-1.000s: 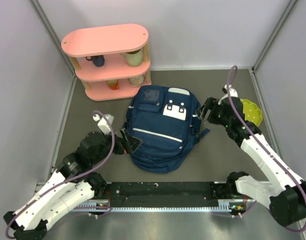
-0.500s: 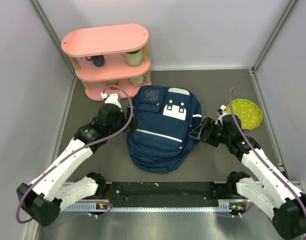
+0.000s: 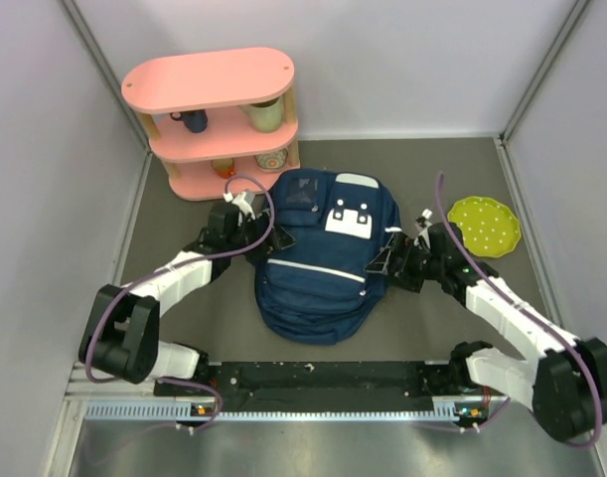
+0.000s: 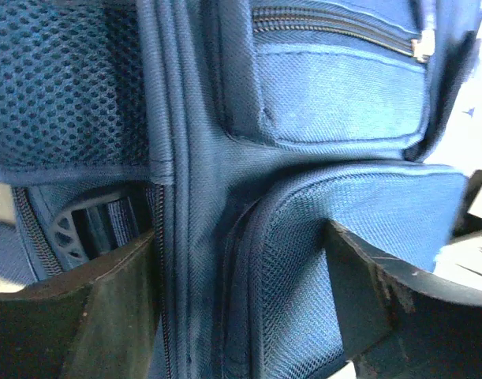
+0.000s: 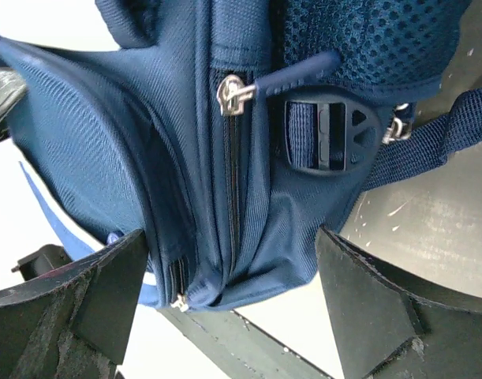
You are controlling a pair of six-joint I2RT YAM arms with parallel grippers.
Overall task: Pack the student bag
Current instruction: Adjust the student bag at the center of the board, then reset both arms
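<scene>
Navy student bag (image 3: 318, 268), contents unseen; left end effector (image 3: 267, 239), right end effector (image 3: 384, 260) spread beside it.

A pink tiered shelf (image 3: 209, 79) holding a blue mug (image 3: 194, 121) is set at the desk's (image 3: 432, 169) far left. A yellow-green dotted plate (image 3: 484, 226) is laid at the right.

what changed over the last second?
Left arm swung forward and in to the far left side of the backpack; right arm pulled back from the plate to its right side. Both jaws open astride fabric, nothing gripped. Backpack, shelf, plate unmoved.
</scene>
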